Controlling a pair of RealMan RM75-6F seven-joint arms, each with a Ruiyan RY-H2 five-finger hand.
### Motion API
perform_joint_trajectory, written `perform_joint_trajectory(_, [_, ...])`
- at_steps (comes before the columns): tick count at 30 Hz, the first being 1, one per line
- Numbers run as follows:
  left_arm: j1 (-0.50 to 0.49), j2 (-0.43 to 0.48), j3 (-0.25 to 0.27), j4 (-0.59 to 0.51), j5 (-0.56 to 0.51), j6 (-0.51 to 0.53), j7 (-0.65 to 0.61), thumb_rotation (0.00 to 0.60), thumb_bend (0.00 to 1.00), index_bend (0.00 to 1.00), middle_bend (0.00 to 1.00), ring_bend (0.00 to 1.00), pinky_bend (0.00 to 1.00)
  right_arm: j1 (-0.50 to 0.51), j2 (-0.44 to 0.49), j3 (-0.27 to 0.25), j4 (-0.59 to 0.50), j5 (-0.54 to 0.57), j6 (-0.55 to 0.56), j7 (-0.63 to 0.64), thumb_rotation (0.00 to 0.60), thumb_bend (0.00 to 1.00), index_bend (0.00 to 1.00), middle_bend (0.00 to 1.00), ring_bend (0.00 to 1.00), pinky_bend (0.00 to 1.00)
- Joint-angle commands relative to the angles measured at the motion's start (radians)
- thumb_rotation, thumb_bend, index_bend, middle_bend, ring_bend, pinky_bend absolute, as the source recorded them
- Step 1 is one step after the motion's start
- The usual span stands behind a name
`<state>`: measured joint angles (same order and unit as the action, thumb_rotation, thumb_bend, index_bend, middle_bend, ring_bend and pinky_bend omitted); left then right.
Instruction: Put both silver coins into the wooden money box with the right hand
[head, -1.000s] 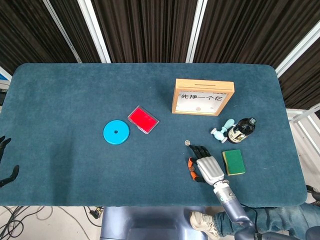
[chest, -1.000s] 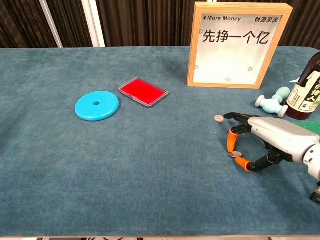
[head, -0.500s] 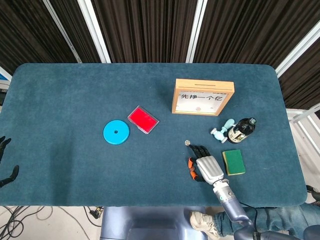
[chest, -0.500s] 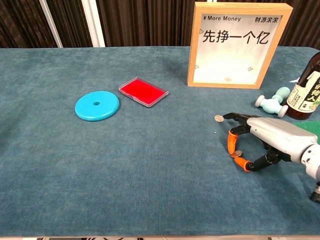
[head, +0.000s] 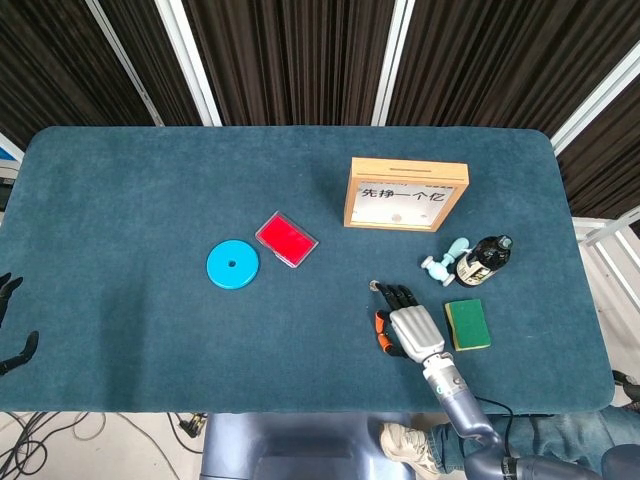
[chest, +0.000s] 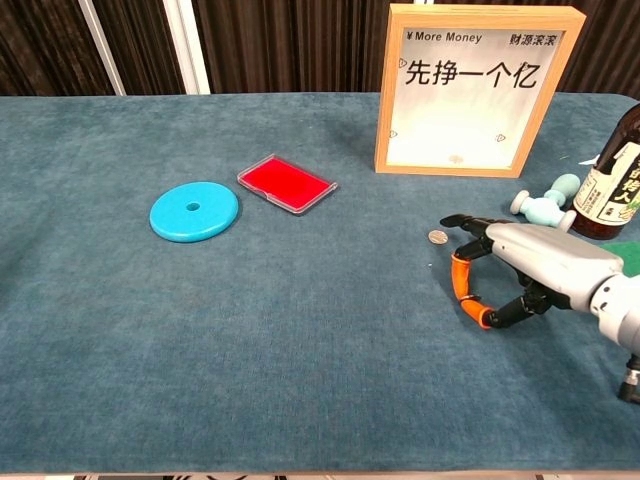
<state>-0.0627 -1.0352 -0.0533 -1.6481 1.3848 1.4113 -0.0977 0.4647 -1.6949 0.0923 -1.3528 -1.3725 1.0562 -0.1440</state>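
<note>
Chest view shows the right robot hand (chest: 515, 272) low on the blue counter (chest: 300, 340), fingers curled; whether it pinches a coin I cannot tell. One small round silver coin (chest: 437, 237) lies just beyond its fingertips; a second is not visible. One wooden money box (chest: 480, 88) stands further ahead. Best lift only once a coin is firmly pinched.

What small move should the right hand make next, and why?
Probably lift the right hand a little and check the grasp. A silver coin lies on the cloth just off the fingertips. The orange-tipped fingers are curled together, and earlier chest frames show a coin between them. The money box stands farther back, so carrying comes later.
</note>
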Motion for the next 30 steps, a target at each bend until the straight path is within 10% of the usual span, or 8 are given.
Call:
perform_joint_trajectory(1, [0.000,0.000,0.001,0.000,0.001,0.000,0.001,0.600,0.39,0.10,0.00,0.00,0.00,0.002,0.000,0.002,-0.001,0.002,0.000,0.002,0.600,0.50,0.57,0.02,0.00,0.00])
perform_joint_trajectory(30, [0.000,0.001,0.003,-0.003,0.001,-0.004,0.005,0.600,0.39,0.11,0.00,0.00,0.00,0.013,0.013,0.002,-0.018,0.026,-0.002,-0.017,0.600,0.51,0.67,0.02,0.00,0.00])
